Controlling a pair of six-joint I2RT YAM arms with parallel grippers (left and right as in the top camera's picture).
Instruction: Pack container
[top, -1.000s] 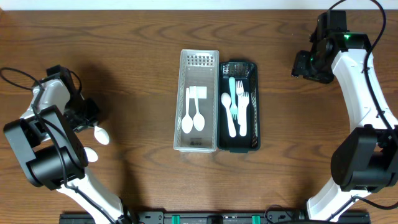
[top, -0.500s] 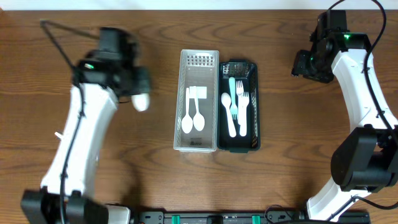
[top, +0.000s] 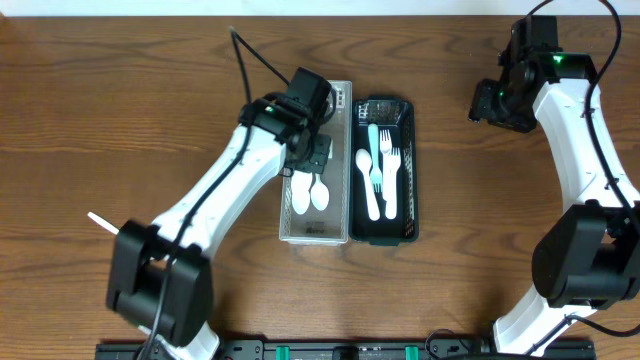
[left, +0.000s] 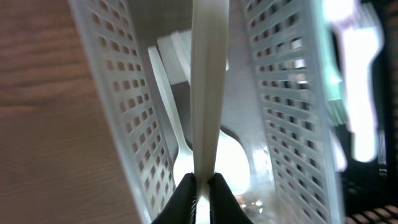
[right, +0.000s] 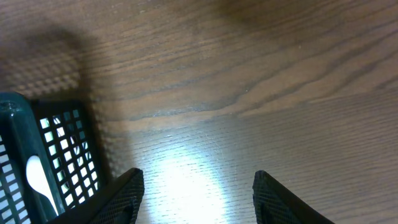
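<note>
My left gripper (top: 310, 152) is over the white perforated basket (top: 290, 215) and is shut on a white spoon. In the left wrist view the jaws (left: 202, 186) pinch the spoon's handle (left: 208, 93), which is above the basket (left: 112, 112). Two white spoons (top: 312, 192) lie on the basket floor. The dark basket (top: 410, 200) beside it holds white forks (top: 390, 175), a spoon and a teal-handled utensil (top: 372, 140). My right gripper (top: 490, 103) is open and empty (right: 196, 186) over bare table, right of the dark basket (right: 25, 143).
A small white utensil piece (top: 98, 220) lies on the wooden table at the far left. The two baskets stand side by side at the table's middle. The right arm stands along the right edge.
My left arm has swung from the far left of the table to above the white basket, carrying the white spoon. The right arm has not moved.
</note>
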